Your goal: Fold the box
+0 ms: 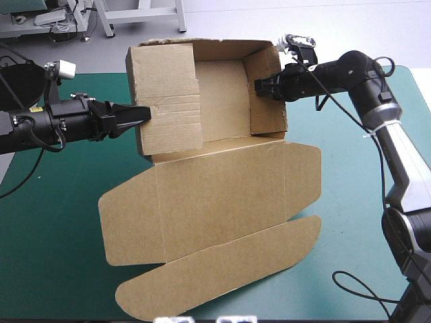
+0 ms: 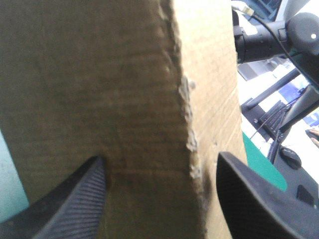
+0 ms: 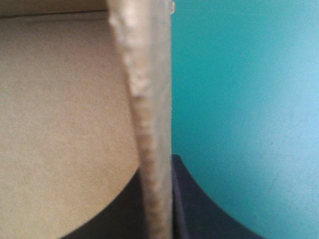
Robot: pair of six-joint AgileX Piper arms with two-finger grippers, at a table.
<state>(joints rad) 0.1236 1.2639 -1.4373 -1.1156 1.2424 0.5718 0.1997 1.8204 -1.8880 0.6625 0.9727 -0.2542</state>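
Upper centre of the frame, the brown cardboard box (image 1: 222, 101), lid (image 1: 222, 195) flat on the teal-green table (image 1: 54, 235), has its side walls (image 1: 168, 94) clamped in the black fingers (image 2: 65, 204) of the left gripper (image 1: 145, 116) and right gripper (image 1: 259, 86), which should probably roll both walls inward evenly to tuck.

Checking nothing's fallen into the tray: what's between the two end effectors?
Only the box itself, in the high view: the left end effector holds its left wall, the right end effector its right wall, with bare brown floor between.
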